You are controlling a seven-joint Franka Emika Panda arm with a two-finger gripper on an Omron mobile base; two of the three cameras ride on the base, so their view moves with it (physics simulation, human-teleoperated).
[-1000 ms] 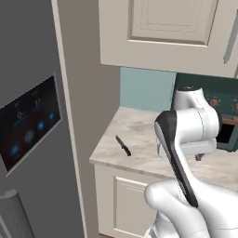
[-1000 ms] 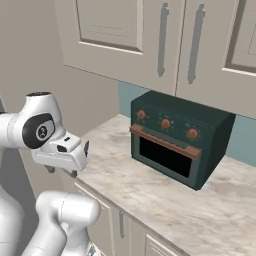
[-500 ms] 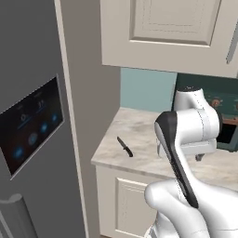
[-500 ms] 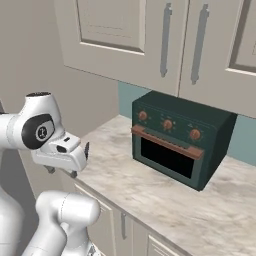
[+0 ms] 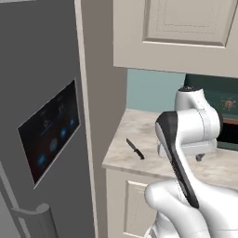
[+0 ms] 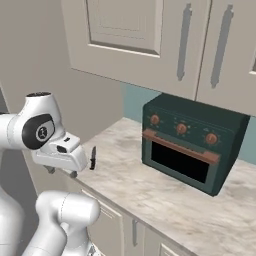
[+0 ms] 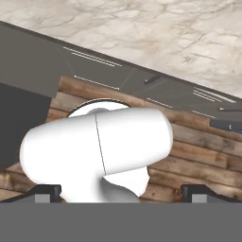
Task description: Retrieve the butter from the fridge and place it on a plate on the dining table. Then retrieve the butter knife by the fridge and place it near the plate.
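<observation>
The grey fridge (image 5: 42, 93) fills the left side, its dark panel with blue lights (image 5: 49, 135) facing me and a handle (image 5: 32, 216) low down. The butter knife (image 5: 135, 148) (image 6: 93, 158) lies on the marbled counter (image 5: 139, 130) near its front left corner, next to the fridge side. My gripper (image 6: 61, 172) (image 7: 123, 191) hangs open and holds nothing, pointing down just in front of the counter edge, slightly nearer me than the knife. The butter, the plate and the dining table are out of view.
A dark green toaster oven (image 6: 192, 150) (image 5: 218, 107) stands on the counter to the right. Cream wall cabinets (image 6: 150, 40) (image 5: 176, 32) hang above it. In the hand view, dark cabinet fronts (image 7: 94, 66) and a wooden floor (image 7: 198, 156) lie below the gripper.
The whole scene has slid slightly to the right in both base views, so the base has moved. The arm keeps its pose and the gripper stays open.
</observation>
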